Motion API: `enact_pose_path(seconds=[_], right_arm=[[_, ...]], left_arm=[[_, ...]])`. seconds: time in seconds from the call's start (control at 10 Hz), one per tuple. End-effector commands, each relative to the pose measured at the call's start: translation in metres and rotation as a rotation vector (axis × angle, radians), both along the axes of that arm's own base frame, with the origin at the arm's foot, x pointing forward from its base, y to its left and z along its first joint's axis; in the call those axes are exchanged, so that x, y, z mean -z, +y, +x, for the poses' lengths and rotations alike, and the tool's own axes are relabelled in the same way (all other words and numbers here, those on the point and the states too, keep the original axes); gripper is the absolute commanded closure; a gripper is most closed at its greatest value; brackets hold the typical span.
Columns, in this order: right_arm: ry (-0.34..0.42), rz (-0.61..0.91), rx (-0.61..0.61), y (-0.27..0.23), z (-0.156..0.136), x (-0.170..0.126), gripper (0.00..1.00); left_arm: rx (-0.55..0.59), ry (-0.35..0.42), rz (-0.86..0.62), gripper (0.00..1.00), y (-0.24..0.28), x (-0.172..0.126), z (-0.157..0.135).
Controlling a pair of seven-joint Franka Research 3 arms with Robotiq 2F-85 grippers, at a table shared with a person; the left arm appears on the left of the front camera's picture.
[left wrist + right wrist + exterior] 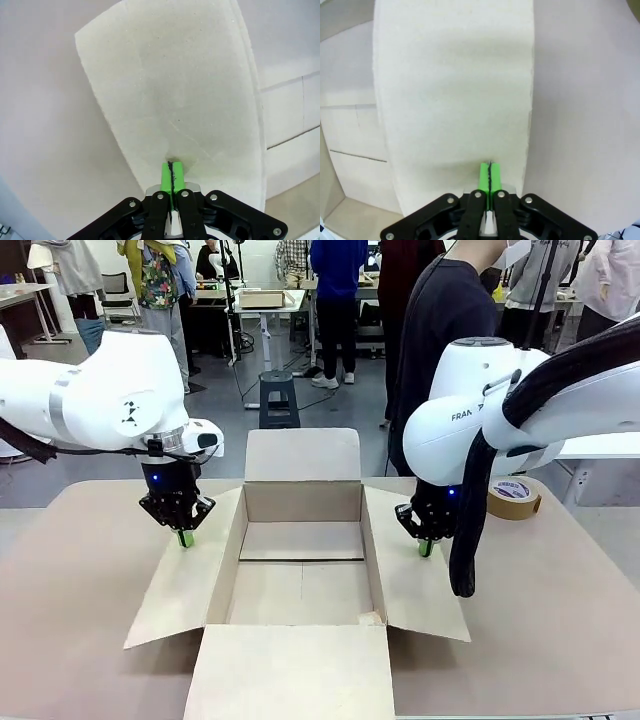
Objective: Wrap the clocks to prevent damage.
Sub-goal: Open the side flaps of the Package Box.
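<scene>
Carton (303,502) is open w/ a bare floor, so nothing's packed yet; where the clocks are I can't tell. My left pincer (185,538) & right pincer (427,547) both point straight down, pads together, tips pressing the left flap (185,590) & right flap (412,590) flat.

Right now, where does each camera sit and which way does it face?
Front view: fixed, robot's side, facing across the open carton toward the person; left arm, right arm show.
Left wrist view: on the left wrist, looking along the shut left pincer onto the left flap.
Right wrist view: likewise, shut right pincer, right flap.
Shared: front view shows both flaps.
</scene>
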State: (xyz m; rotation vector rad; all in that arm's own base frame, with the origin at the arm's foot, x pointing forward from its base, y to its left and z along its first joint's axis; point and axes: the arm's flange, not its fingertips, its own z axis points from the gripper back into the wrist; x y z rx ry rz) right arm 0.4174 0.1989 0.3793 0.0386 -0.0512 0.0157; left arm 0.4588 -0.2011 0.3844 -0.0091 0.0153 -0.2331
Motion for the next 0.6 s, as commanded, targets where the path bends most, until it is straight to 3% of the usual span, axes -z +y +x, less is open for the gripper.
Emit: enact_pose_path(seconds=[0.0, 0.3, 0.5], right_arm=[[-0.003, 0.001, 0.018, -0.0012, 0.006, 0.0146, 0.99], [0.013, 0.056, 0.015, -0.0037, 0.0103, 0.0198, 0.99], [0.025, 0.006, 0.016, -0.0052, 0.0071, 0.0183, 0.99]], left_arm=[[0.01, 0.034, -0.061, 1.0, 0.0042, 0.0149, 0.0064], [-0.015, 0.038, -0.081, 1.0, 0.005, 0.0168, 0.0109], [-0.005, 0.048, -0.047, 1.0, 0.0045, 0.0226, 0.0073]])
